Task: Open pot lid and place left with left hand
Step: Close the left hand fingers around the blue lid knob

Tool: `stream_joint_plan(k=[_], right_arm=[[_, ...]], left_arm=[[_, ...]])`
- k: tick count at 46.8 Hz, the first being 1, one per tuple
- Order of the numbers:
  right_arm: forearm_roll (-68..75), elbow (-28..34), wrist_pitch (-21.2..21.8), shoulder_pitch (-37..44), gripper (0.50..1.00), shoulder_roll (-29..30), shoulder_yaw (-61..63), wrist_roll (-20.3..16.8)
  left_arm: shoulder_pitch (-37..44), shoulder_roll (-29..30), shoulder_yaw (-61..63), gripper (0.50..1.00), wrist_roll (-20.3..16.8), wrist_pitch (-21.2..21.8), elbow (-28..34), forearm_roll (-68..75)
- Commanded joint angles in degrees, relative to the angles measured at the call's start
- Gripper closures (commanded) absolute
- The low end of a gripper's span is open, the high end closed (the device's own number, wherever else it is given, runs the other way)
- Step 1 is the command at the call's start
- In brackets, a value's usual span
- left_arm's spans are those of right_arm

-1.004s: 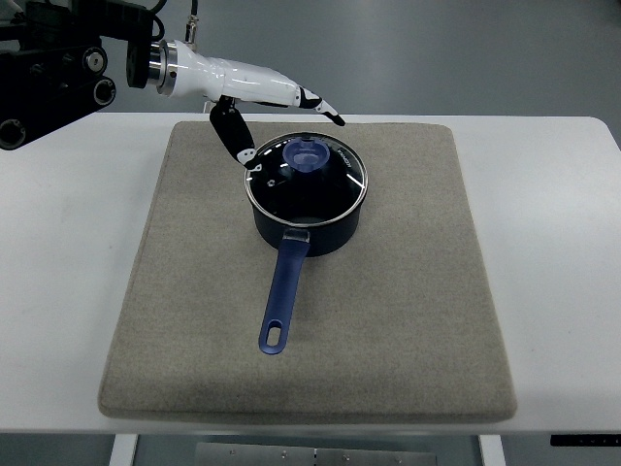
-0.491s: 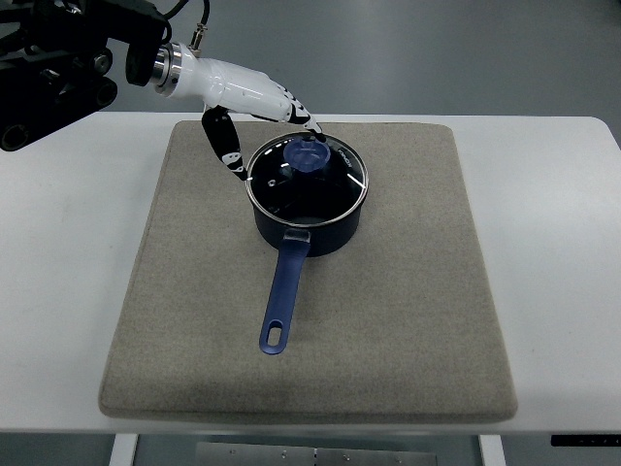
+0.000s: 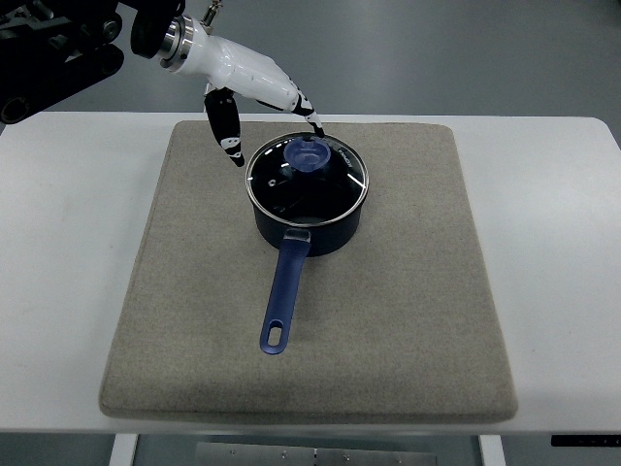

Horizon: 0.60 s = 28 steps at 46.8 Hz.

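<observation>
The fingers (image 3: 312, 120) of the white left hand (image 3: 254, 97) were seen spread and grasping nothing, one dark-tipped finger pointing down toward the far rim of the lid, the thumb hanging apart on the other side. Whether any fingertip touched the lid could not be told. Just below the fingers lay the round glass pot lid (image 3: 307, 178) with its blue knob (image 3: 309, 155), seated on the dark blue saucepan (image 3: 309, 221). The knob was near the fingers but was not enclosed by them. From the saucepan a long blue handle (image 3: 282, 301) was stretched away from the hand, toward the near edge. All of this was carried on a beige fabric mat (image 3: 408, 320), which was laid on the white surface (image 3: 558, 243). The right hand was not shown.

The task was judged to be at its start: the approach to the knob was under way, but the lid had not yet been gripped, lifted or set down. The mat area beside the thumb was judged a likely place for it.
</observation>
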Motion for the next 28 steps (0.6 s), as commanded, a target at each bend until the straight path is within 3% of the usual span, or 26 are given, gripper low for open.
stream_joint_plan(k=[1,28], right_arm=[[0.0,-0.04,0.0,0.03,0.583,0.0,0.0,-0.01],[0.0,-0.04,0.0,0.03,0.583,0.0,0.0,-0.01]], left_arm=[[-0.14,-0.4,-0.21,0.566,0.01,-1.11,0.67,-0.12],[0.65,-3.56,0.23,0.574,0.01,-1.29,4.1,0.59]])
